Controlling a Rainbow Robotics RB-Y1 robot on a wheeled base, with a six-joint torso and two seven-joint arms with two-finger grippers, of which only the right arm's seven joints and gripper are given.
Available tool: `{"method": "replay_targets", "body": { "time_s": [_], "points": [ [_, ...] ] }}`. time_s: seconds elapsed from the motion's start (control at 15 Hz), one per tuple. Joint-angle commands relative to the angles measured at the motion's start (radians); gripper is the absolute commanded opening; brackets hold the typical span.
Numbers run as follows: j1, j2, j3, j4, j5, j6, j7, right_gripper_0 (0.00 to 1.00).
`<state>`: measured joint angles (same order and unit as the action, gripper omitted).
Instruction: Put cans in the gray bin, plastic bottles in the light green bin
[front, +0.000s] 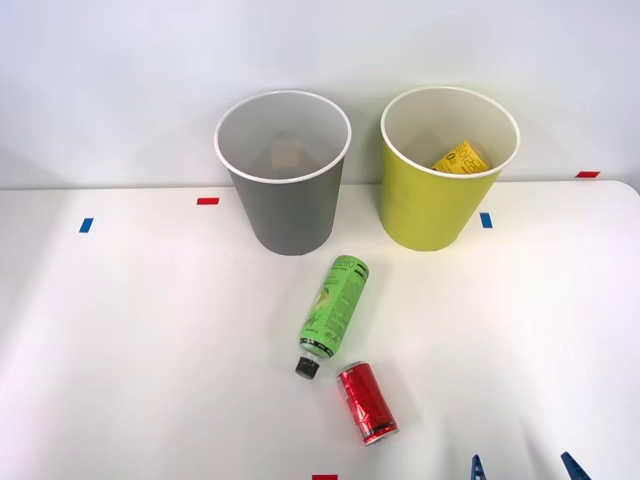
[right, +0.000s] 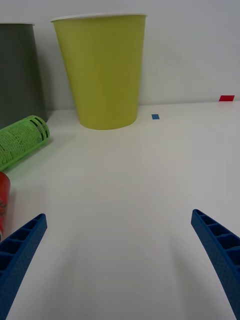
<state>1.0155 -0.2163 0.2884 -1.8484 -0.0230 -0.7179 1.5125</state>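
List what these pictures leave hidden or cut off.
- Yellow-label bottle, front view: the light green bin wall hides all but its top.
- Gray bin bottom, front view: a dim brownish patch, unidentifiable.
- Red can and green-label bottle, right wrist view: cut by the picture's edge.
- Right gripper, front view: just two fingertips above the edge.

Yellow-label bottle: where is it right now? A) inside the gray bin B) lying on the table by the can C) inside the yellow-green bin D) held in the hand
C: the yellow-label bottle shows inside the yellow-green bin, below its white rim.
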Motion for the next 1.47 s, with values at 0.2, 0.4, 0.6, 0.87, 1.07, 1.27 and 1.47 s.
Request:
{"method": "replay_targets", "body": {
  "time_s": [0.2, 0.4, 0.6, 0.87, 1.07, 1.27, 1.47],
  "points": [
    [0.000, 0.000, 0.000, 0.000, 0.000, 0.000, 0.000, 1.00],
    [0.000, 0.000, 0.000, 0.000, 0.000, 0.000, 0.000, 1.00],
    [0.000, 0.000, 0.000, 0.000, 0.000, 0.000, 0.000, 1.00],
    [0.000, 0.000, 0.000, 0.000, 0.000, 0.000, 0.000, 1.00],
    [0.000, 0.000, 0.000, 0.000, 0.000, 0.000, 0.000, 1.00],
    [0.000, 0.000, 0.000, 0.000, 0.000, 0.000, 0.000, 1.00],
    [0.000, 0.000, 0.000, 0.000, 0.000, 0.000, 0.000, 1.00]
  ]
}}
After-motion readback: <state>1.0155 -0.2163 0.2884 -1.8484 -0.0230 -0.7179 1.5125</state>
